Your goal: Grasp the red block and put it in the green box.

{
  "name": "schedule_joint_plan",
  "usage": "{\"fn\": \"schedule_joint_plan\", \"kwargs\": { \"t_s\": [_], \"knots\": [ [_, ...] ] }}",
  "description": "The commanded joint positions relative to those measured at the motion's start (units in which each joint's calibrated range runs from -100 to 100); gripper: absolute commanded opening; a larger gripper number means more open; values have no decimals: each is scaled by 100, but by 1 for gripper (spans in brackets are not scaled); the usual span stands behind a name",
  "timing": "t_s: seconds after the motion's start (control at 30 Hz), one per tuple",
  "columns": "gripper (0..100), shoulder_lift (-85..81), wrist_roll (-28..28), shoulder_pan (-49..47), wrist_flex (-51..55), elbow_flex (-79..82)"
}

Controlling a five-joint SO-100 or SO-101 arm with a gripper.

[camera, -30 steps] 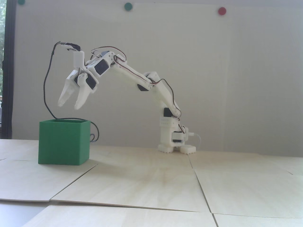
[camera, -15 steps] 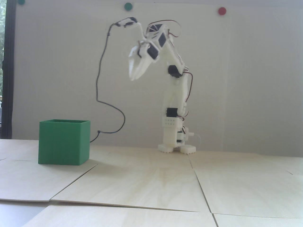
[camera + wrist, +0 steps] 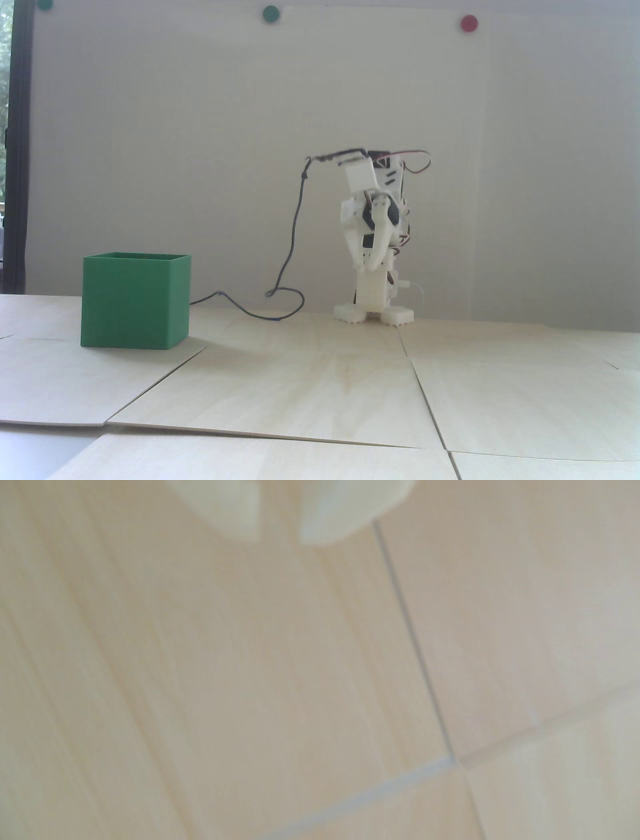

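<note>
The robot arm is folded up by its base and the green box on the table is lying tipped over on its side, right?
Not quite. The fixed view shows the green box standing upright with its open top facing up, not tipped over. The rest is right: the arm is folded up over its base, well away from the box.

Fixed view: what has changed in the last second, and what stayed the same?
The arm swung from above the green box toward the right of the view and folded down over its base; the gripper now points downward there. The black cable followed and sags onto the table. The green box did not move. No red block is visible.
</note>
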Motion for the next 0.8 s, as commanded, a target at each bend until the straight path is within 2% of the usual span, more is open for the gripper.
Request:
{"fn": "schedule_joint_plan", "kwargs": {
  "t_s": [0.0, 0.27, 0.43, 0.6, 0.77],
  "knots": [
    [2, -1001, 420, 107, -229, 1199],
    [2, -1427, 784, 59, 41, 1980],
    [2, -1435, 1372, 75, 243, 1980],
    [2, -1411, 1398, 67, 842, 1980],
    [2, -1427, 1372, 115, 884, 1980]
  ]
}}
